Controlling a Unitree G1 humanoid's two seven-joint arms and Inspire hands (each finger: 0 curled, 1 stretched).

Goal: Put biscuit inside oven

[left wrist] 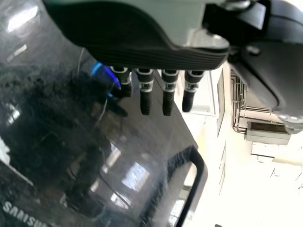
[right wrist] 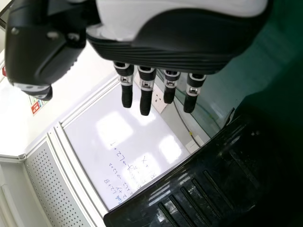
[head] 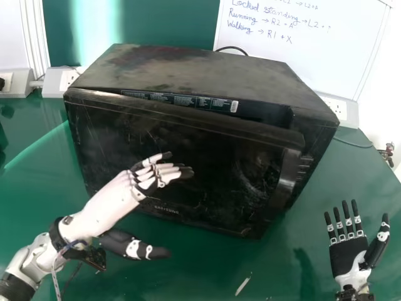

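Note:
My left hand (head: 116,197) is in front of the black oven (head: 207,69) in the head view, fingers straight and pointing right across its door (head: 207,169), thumb lower down. The door stands slightly ajar, with a labelled edge showing along its top and a handle (head: 287,179) at its right. My right hand (head: 349,254) is over the table to the right of the oven, fingers spread and empty. In the left wrist view my left hand (left wrist: 151,52) is by the glossy door (left wrist: 71,151). The right wrist view has my right hand (right wrist: 184,42) near the oven's dark side (right wrist: 203,184).
The green table (head: 207,269) extends around the oven, with a small pale sliver (head: 243,284) near its front. Sockets (head: 343,111) and a whiteboard (head: 301,44) stand behind, and a cable (head: 233,48) arches behind the oven top.

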